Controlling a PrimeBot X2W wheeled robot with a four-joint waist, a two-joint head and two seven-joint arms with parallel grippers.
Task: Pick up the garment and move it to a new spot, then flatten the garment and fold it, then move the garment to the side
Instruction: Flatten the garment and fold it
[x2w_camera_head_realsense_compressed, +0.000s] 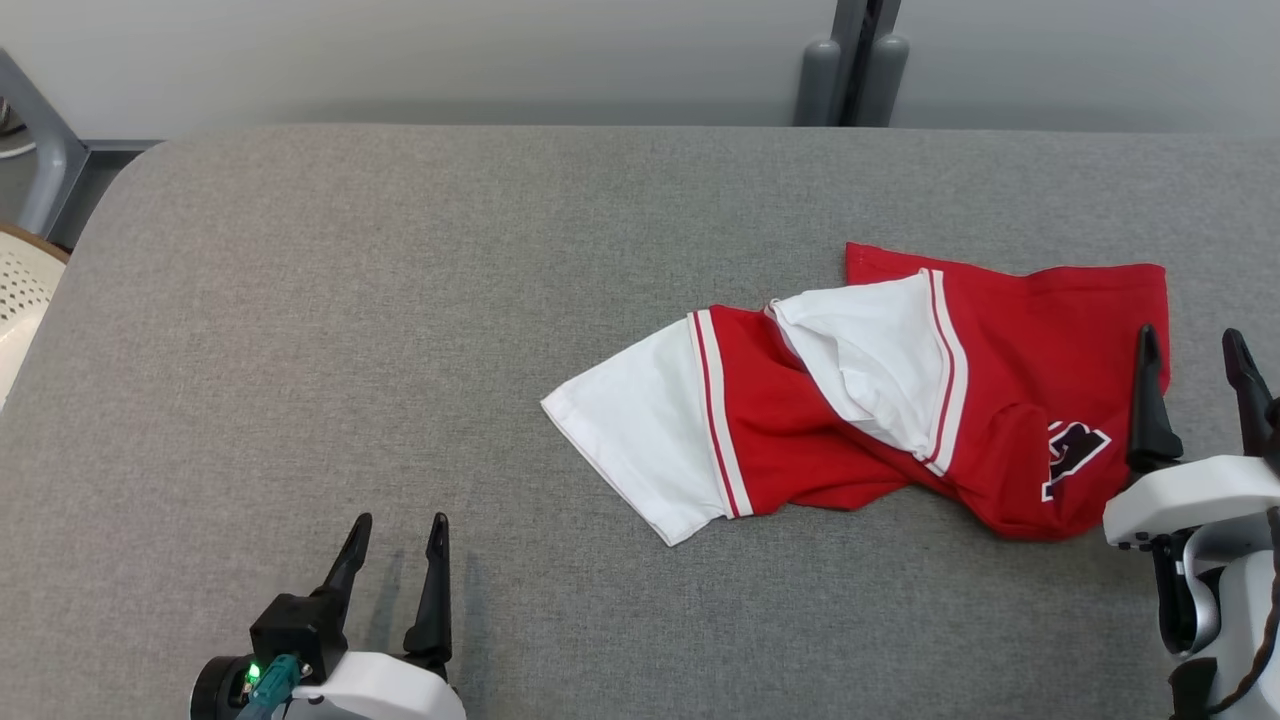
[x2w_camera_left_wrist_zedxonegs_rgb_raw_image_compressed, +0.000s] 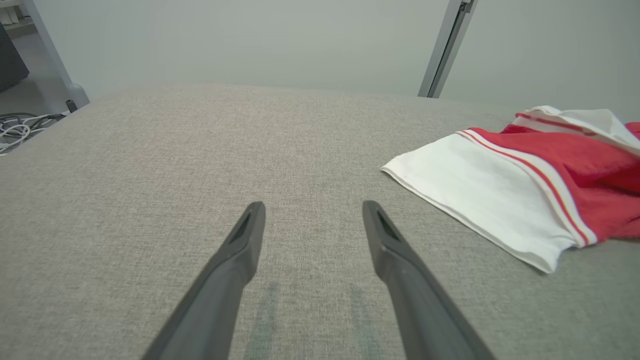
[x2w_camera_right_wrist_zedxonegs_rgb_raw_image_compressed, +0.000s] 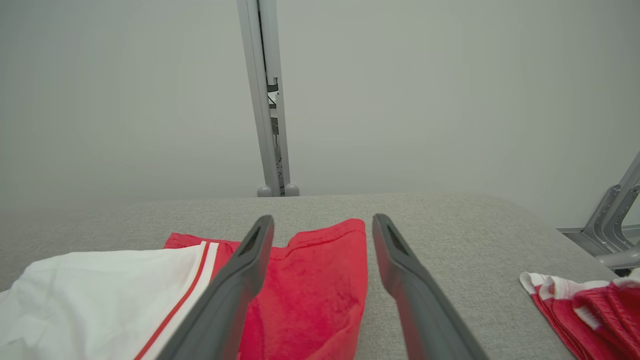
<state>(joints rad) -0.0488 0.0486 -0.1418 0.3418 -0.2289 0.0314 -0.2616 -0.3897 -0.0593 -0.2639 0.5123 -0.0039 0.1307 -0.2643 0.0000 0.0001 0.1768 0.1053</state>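
On the grey desk (x2w_camera_head_realsense_compressed: 400, 350) the red and white garment (x2w_camera_head_realsense_compressed: 1040, 350) lies crumpled, one sleeve doubled over its body. The right tool (x2w_camera_head_realsense_compressed: 1190, 333), at the garment's right edge, is spread and empty. So is the left tool (x2w_camera_head_realsense_compressed: 400, 520), well apart from the garment. Pulling one side only may drag the folds along.

The left gripper (x2w_camera_left_wrist_zedxonegs_rgb_raw_image_compressed: 312, 215) hovers over the grey cloth surface (x2w_camera_left_wrist_zedxonegs_rgb_raw_image_compressed: 150, 165) with its 2 dark fingers (x2w_camera_left_wrist_zedxonegs_rgb_raw_image_compressed: 235, 260) spread apart, holding nothing; the red and white garment (x2w_camera_left_wrist_zedxonegs_rgb_raw_image_compressed: 540, 175) lies crumpled to the right, well apart from them.
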